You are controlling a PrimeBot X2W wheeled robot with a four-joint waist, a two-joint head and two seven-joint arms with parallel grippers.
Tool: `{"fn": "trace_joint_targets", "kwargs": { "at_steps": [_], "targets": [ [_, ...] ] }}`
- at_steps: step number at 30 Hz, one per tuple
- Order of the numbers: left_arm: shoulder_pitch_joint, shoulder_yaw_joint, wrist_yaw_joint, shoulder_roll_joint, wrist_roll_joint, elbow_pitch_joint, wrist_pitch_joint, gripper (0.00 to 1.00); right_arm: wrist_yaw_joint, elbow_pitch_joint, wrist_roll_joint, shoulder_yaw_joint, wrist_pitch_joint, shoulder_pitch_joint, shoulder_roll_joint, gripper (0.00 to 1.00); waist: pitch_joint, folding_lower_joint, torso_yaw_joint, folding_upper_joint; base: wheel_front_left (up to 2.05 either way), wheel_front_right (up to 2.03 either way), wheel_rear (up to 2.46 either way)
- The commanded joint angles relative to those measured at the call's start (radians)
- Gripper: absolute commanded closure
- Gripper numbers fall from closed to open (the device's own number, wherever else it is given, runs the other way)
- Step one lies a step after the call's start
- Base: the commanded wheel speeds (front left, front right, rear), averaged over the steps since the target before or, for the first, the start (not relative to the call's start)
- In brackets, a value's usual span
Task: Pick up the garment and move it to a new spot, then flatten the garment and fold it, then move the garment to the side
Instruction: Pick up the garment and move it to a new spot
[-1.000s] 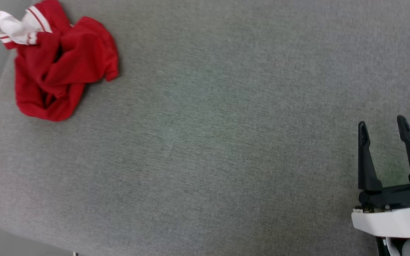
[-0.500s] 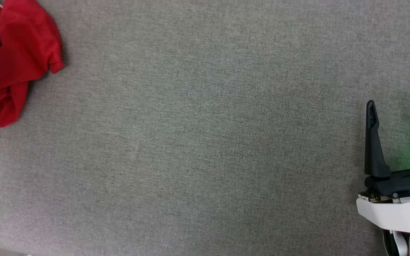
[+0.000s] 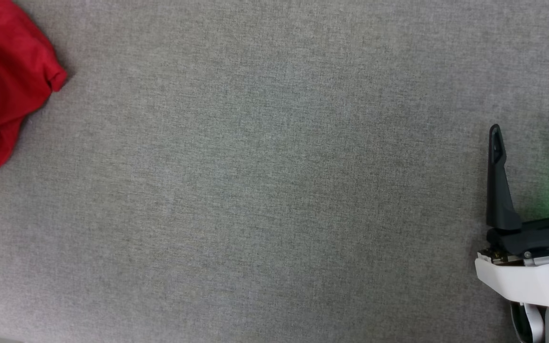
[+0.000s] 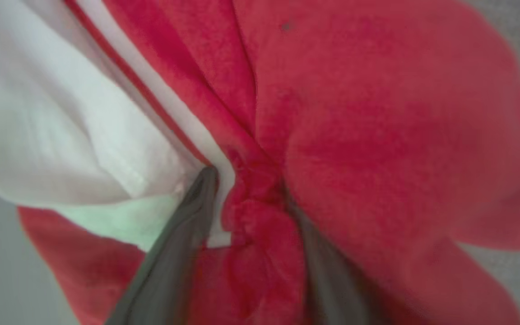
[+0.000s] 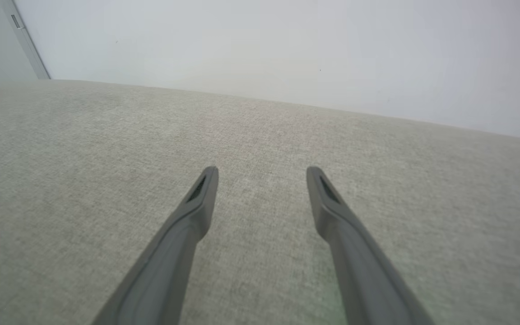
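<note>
— Two dark fingers (image 4: pixel 183 243) of the left gripper (image 4: pixel 247 187) sunk in the garment (image 4: pixel 377 135), a red fold bunched between them. Clamped?
— Cannot tell yet (they straddle the fold). The pick-up looks begun. Right gripper (image 3: pixel 526 124) stands spread wide over bare surface (image 3: pixel 274 190).
— Against a second ago?
— The head view swung. The garment, then whole at upper left, is now cut by the left edge.

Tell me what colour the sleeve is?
The sleeve is white with a red stripe; the left wrist view shows it best.
</note>
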State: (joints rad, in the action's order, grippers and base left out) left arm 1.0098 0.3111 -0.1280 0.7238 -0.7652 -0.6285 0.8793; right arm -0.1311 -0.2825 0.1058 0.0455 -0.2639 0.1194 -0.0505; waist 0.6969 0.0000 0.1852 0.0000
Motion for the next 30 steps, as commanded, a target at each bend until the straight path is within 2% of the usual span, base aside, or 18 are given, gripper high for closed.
{"fn": "trace_joint_targets", "kwargs": {
  "at_steps": [1, 10, 14, 19, 23, 30],
  "targets": [
    [-0.045, 0.038, -0.001, -0.022, -0.002, -0.028, 0.003, 1.00, 0.001, 0.019, -0.001, -0.002, -0.001, 0.004, 0.001, 0.00, -0.012, 0.0000, 0.000, 0.0000, 0.00, 0.00, 0.00],
    [0.030, 0.122, 0.000, 0.084, -0.007, 0.060, -0.077, 1.00, 0.001, 0.059, -0.042, -0.027, -0.001, -0.020, 0.001, 0.00, -0.152, 0.0000, -0.002, 0.0000, 0.00, 0.00, 0.00],
    [0.059, 0.187, 0.000, 0.129, -0.001, 0.152, -0.078, 1.00, 0.001, 0.081, -0.069, -0.038, -0.002, -0.037, 0.001, 0.00, -0.227, 0.0000, -0.009, 0.0000, 0.00, 0.00, 0.00],
    [0.108, 0.292, 0.000, 0.159, -0.002, 0.295, -0.062, 1.00, 0.001, 0.104, -0.100, -0.047, -0.002, -0.060, 0.001, 0.00, -0.311, 0.0000, -0.026, 0.0000, 0.00, 0.00, 0.00],
    [0.160, 0.376, 0.000, 0.154, -0.009, 0.401, -0.044, 1.00, 0.001, 0.118, -0.122, -0.057, -0.002, -0.081, 0.001, 0.00, -0.372, 0.0000, -0.054, 0.0000, 0.00, 0.00, 0.00],
    [0.247, 0.524, 0.000, 0.087, -0.023, 0.532, -0.015, 1.00, 0.001, 0.134, -0.156, -0.064, -0.002, -0.109, 0.001, 0.00, -0.451, 0.0000, -0.133, 0.0000, 0.00, 0.00, 0.00]
  ]
}}
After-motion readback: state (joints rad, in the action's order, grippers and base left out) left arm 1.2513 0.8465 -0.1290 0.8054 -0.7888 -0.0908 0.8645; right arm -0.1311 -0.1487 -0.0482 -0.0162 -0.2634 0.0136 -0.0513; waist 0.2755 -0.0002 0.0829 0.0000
